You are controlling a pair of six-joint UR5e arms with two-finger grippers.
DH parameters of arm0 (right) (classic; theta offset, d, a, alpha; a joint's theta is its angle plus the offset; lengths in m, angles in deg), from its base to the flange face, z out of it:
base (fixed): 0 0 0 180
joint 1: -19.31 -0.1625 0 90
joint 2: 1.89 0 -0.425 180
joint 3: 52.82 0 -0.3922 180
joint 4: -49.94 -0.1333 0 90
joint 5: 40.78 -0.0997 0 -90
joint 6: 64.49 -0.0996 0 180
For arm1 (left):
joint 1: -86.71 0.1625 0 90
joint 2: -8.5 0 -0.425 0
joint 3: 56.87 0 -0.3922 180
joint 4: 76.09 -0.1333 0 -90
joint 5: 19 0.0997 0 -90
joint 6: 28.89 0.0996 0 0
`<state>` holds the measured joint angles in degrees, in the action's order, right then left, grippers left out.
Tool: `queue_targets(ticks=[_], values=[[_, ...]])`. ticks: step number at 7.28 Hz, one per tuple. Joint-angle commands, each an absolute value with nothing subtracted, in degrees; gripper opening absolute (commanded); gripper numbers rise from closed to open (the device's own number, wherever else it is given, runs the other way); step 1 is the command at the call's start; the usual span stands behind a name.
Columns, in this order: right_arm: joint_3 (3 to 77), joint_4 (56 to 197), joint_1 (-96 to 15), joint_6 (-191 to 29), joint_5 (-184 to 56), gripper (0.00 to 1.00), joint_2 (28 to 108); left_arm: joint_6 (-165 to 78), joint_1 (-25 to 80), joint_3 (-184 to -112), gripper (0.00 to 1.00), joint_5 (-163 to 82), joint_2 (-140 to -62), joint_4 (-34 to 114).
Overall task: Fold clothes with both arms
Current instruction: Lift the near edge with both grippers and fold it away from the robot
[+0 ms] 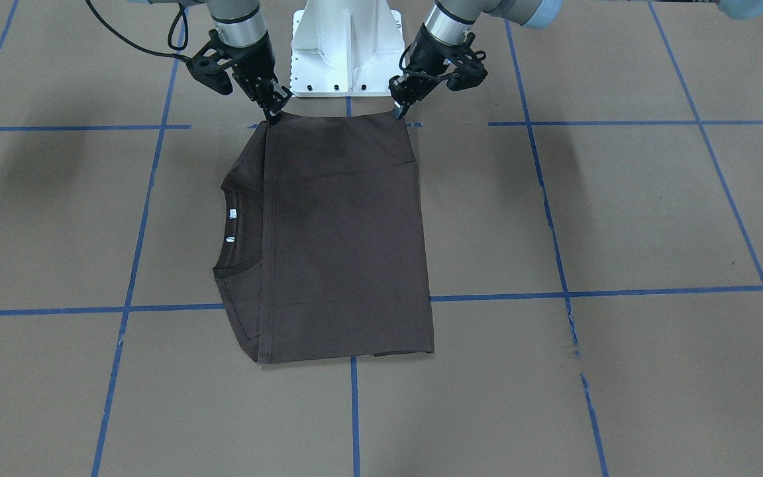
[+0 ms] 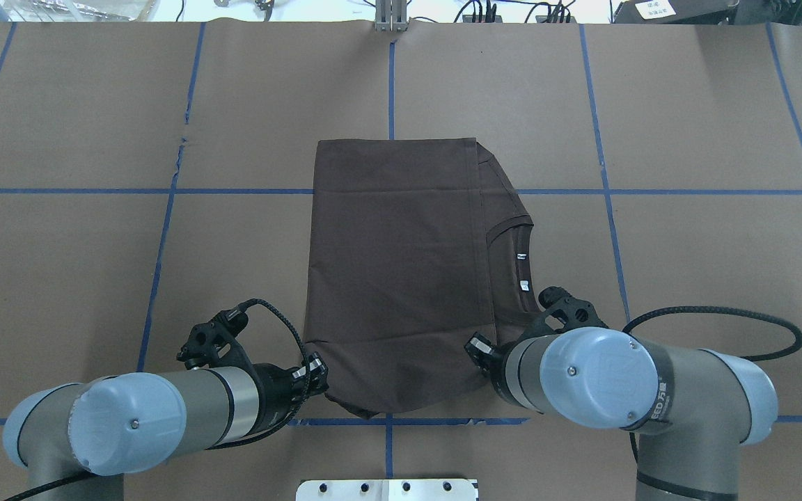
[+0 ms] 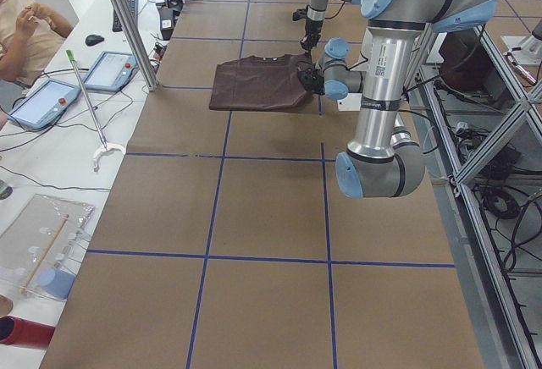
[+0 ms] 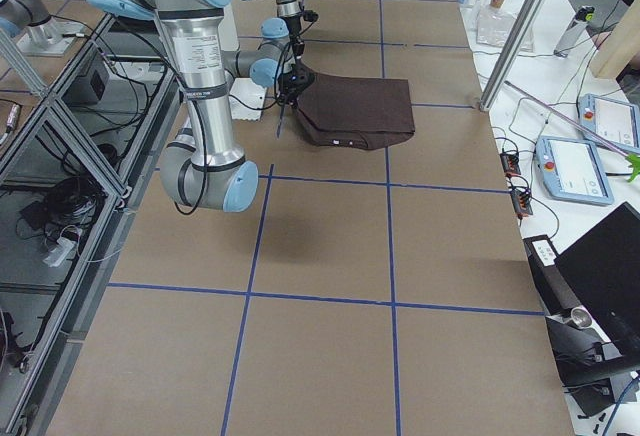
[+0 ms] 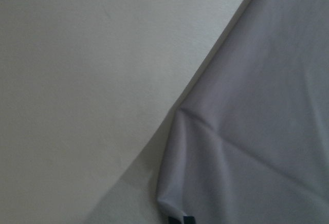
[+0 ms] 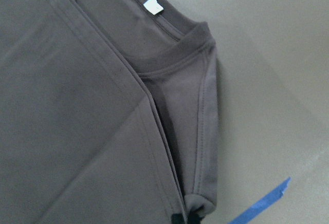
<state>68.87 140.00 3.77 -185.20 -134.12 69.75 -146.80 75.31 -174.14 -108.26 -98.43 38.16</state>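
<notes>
The dark brown T-shirt (image 1: 342, 238) lies folded into a rectangle on the brown table, with its collar (image 1: 239, 232) and white labels on the robot's right side. Its edge nearest the robot is raised off the table and stretched between the two grippers. My left gripper (image 1: 400, 111) is shut on the near left corner; it also shows in the overhead view (image 2: 317, 372). My right gripper (image 1: 274, 114) is shut on the near right corner, beside the collar (image 2: 523, 257). The left wrist view shows pinched fabric (image 5: 257, 131). The right wrist view shows the folded layers (image 6: 77, 106) and a label (image 6: 152, 5).
The white pedestal (image 1: 347, 46) stands just behind the raised edge. Blue tape lines (image 1: 620, 292) grid the brown table cover. In the left side view a person (image 3: 25, 22) sits at a side bench with tablets (image 3: 42, 102) beyond the table's far edge.
</notes>
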Motion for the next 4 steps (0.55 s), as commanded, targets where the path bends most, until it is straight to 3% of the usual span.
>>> queue_targets(ticks=[1,4], values=[[67.60,140.03,-4.03,-179.31,-136.83,0.00,67.82,-140.21,67.86,-174.30,0.00,-110.23,-104.39,32.84],[55.76,139.33,-13.90,-176.20,-142.82,0.00,58.34,-135.94,59.66,-165.44,0.00,-110.41,-111.01,30.42]])
